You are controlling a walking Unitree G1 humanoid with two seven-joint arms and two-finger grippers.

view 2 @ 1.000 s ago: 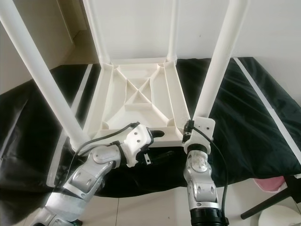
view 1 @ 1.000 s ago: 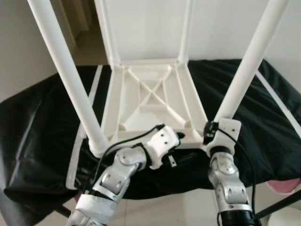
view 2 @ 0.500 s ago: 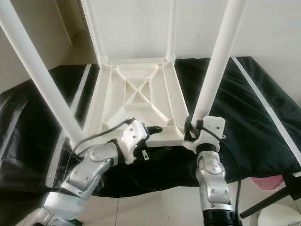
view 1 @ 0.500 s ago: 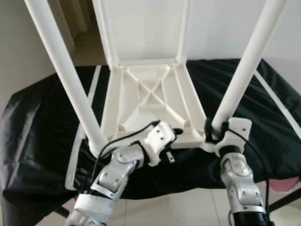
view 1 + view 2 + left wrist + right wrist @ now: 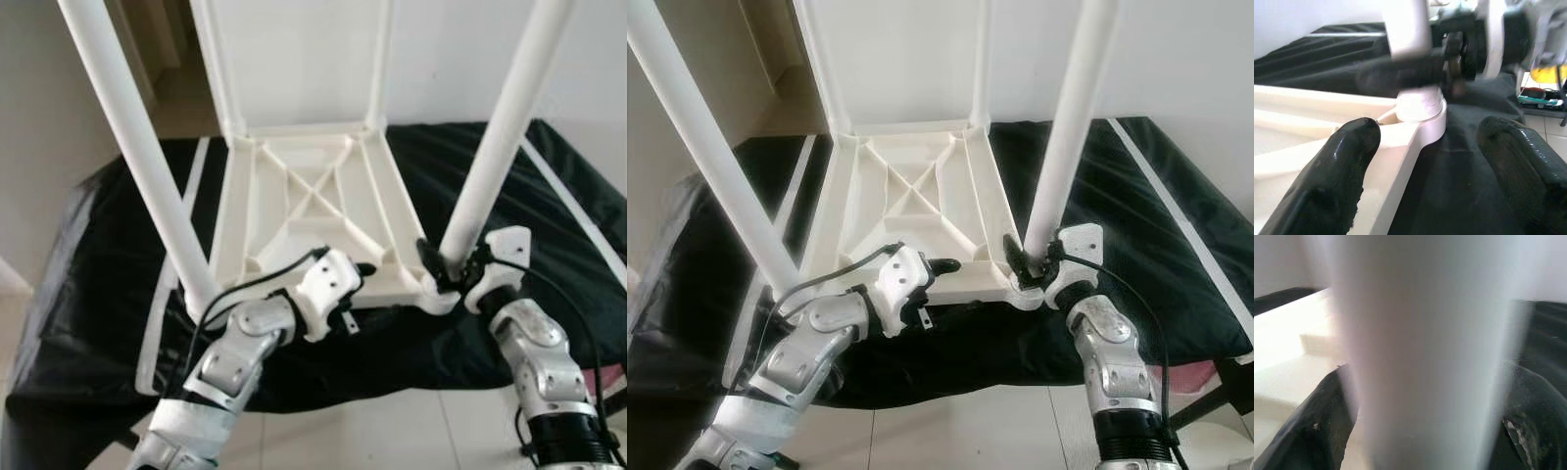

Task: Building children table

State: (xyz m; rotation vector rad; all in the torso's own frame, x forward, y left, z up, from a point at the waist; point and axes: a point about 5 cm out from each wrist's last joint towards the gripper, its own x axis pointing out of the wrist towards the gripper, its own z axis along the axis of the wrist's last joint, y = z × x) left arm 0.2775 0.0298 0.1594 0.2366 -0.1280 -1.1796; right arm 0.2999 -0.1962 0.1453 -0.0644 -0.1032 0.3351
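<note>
White children's table (image 5: 313, 211) lies upside down on a black sheet (image 5: 88, 294), legs upright. Right gripper (image 5: 1031, 262) clamps the near right leg (image 5: 495, 147) at its base. Left gripper (image 5: 358, 270) rests at the table's near edge, fingers (image 5: 1334, 181) spread wide, holding nothing.

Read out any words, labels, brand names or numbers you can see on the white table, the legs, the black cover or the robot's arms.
None: no text can be read in these pictures.
The upturned white table, its legs and the black cover are plain.
The left gripper and right gripper carry no legible marking.
The objects on the floor in the left wrist view are too blurred to read.
</note>
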